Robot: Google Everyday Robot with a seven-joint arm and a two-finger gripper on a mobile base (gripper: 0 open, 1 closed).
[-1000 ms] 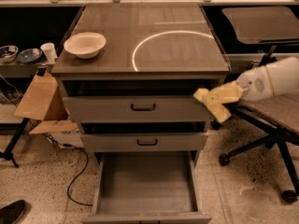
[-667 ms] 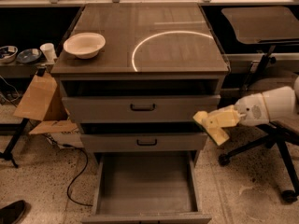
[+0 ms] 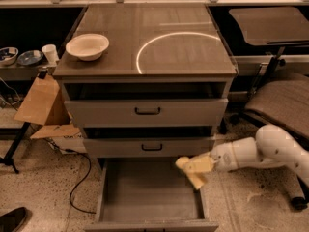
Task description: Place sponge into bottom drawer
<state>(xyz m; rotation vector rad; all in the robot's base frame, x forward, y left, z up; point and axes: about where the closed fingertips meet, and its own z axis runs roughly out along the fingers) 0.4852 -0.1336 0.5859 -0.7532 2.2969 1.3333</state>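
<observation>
The pale yellow sponge [image 3: 194, 169] is held in my gripper [image 3: 203, 166], which is shut on it. The white arm reaches in from the right, low down. The sponge hangs just above the right rear part of the bottom drawer [image 3: 152, 216], which is pulled wide open and shows a plain grey interior with nothing in it. The gripper sits just below the front of the middle drawer.
The grey cabinet's top [image 3: 145, 37] bears a white bowl [image 3: 87, 46] at its left. The two upper drawers [image 3: 147, 111] are slightly open. A cardboard box [image 3: 41, 103] and a cable lie at the left, an office chair [image 3: 282, 100] at the right.
The arm has come down and leftward with the sponge, from beside the top drawer to just over the open bottom drawer.
</observation>
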